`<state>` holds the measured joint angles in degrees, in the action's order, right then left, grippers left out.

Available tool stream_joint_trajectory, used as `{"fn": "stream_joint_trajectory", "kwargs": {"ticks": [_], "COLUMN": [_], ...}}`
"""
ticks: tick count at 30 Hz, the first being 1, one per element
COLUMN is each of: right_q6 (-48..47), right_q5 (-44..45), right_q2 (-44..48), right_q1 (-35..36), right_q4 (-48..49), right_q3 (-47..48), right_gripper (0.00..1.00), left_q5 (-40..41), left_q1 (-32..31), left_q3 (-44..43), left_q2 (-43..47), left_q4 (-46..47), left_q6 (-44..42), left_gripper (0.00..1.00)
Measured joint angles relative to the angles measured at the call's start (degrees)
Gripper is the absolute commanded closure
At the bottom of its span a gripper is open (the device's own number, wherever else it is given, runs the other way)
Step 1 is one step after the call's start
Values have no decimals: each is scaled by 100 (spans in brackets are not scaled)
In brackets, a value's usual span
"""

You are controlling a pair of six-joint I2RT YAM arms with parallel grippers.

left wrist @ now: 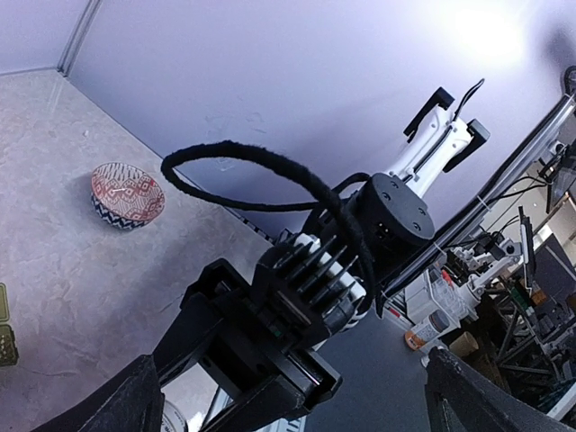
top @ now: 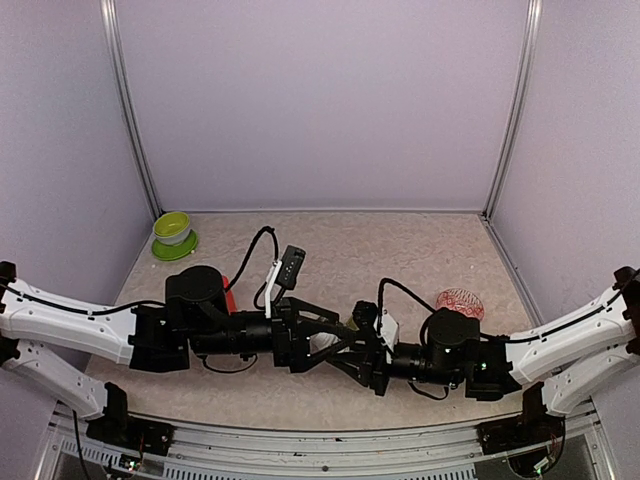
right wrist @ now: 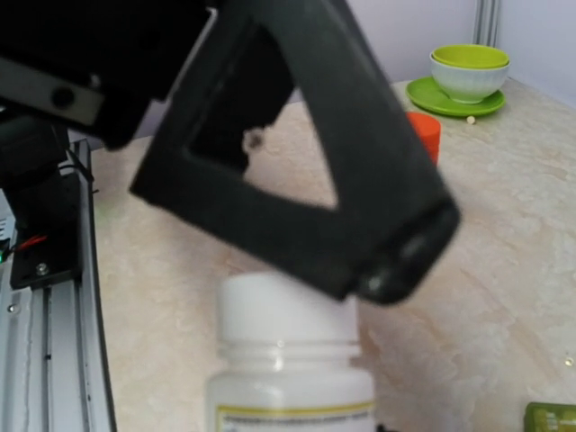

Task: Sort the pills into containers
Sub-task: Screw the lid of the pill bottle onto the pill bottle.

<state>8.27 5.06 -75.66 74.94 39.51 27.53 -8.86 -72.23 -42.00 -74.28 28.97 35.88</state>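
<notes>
Grips the pill bottle (right wrist: 288, 360) with the right gripper (top: 350, 355), jaws closed part-way on its body. That is read from the top view, with that gripper's own fingers out of frame in its wrist view. Holds the bottle upright, white cap (right wrist: 286, 310) on, well above the table (right wrist: 504, 270).

Spreads the left gripper (top: 335, 338) to its widest, released and carrying nothing. Poises one black finger (right wrist: 315, 162) just above and in front of the bottle's cap, not visibly touching it.

Near the bottle, at the lower right edge of the right wrist view, a corner of the dark green containers (right wrist: 551, 419), cut off by the frame: cannot tell of any pill inside. Beyond the bottle on the left arm's side, an orange cup (right wrist: 423, 133); farther beyond, the lime-green bowl (right wrist: 468, 70) on its saucer (right wrist: 441, 101). Well apart from the bottle on the right arm's side, a red patterned bowl (left wrist: 127, 195).

Looks early in the task: cap not yet off, no pill seen outside the bottle, nothing visibly sorted. Leaves nearly all of it to do, probably closing on the cap, twisting it off, tipping pills out and dropping each kind into its own box.
</notes>
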Motion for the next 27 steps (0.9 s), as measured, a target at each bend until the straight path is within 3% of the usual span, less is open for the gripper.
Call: {"fn": "stream_joint_trajectory", "kwargs": {"ticks": [14, 27], "right_q6": [-2, 17], "right_q5": [-334, 232], "right_q2": [621, 752], "right_q1": [2, 2], "right_q4": [87, -74], "right_q3": [-203, -208], "right_gripper": [79, 80], "left_q5": [1104, 822], "left_q1": [33, -4], "left_q3": [227, 251], "left_q2": [579, 149], "left_q4": [-549, -476], "left_q6": [-15, 76], "left_gripper": [1, 1]}}
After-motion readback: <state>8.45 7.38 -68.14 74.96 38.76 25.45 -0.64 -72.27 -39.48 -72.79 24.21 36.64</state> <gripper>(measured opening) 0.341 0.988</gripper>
